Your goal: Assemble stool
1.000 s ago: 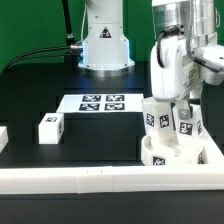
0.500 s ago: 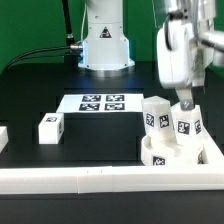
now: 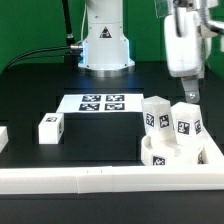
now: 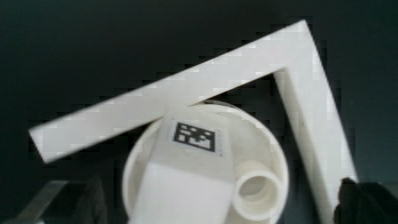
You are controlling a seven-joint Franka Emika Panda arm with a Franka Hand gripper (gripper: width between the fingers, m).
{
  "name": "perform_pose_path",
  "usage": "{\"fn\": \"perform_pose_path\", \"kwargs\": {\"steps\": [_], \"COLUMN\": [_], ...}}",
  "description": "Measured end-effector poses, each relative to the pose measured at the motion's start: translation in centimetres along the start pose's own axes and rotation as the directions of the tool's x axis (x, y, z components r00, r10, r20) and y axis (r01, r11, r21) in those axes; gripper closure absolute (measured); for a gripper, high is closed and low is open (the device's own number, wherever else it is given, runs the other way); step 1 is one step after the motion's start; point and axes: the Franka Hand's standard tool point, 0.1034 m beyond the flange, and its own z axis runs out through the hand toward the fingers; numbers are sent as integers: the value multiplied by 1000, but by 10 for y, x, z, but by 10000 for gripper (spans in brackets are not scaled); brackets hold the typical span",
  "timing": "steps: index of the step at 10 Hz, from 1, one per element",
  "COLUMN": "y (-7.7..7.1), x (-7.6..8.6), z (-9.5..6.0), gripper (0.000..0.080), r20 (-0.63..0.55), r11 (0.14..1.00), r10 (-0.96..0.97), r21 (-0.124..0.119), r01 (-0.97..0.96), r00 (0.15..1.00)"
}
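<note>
Stool seat (image 3: 160,159) is partly hidden by two upright legs (image 3: 157,117); the end effector (image 3: 188,100) hangs open, top cropped.

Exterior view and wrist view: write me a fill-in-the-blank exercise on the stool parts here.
Standing upright in the short round white plastic seat are ___ white rectangular leg blocks.
A third white leg block sits alone on the black table toward the exterior view's ___.
The flat white marker board shows ___ tags.
The gripper hangs above the seat with its jaws ___.
Missing words: two; left; four; open.
</note>
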Motion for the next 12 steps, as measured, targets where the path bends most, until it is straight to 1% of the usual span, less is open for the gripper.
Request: {"fn": "perform_pose_path", "kwargs": {"steps": [1,2,3,4,5,7,8,9,10,11,12], "y": [2,-3,-4,-8,-8,-8,-8,-8,-11,-16,-18], "x": [8,11,9,8,8,9,10,11,9,9,9], "z": [0,-3,-7,-10,-10,-9,-9,-10,-13,-12,-9], "gripper": [150,150,150,150,150,150,150,150,150,150,150], "r20": [13,16,31,44,51,56,59,60,70,77,100], "r11": [982,943,879,822,770,708,642,559,391,269,179], "r10": [-183,-328,-470,-563,-632,-701,-762,-825,-915,-958,-977], "r21": [-47,-54,-73,-70,-69,-66,-64,-69,-92,-102,-115], "r01": [183,328,471,565,634,703,764,827,916,958,977], "r00": [983,945,882,825,773,711,645,562,397,277,190]}}
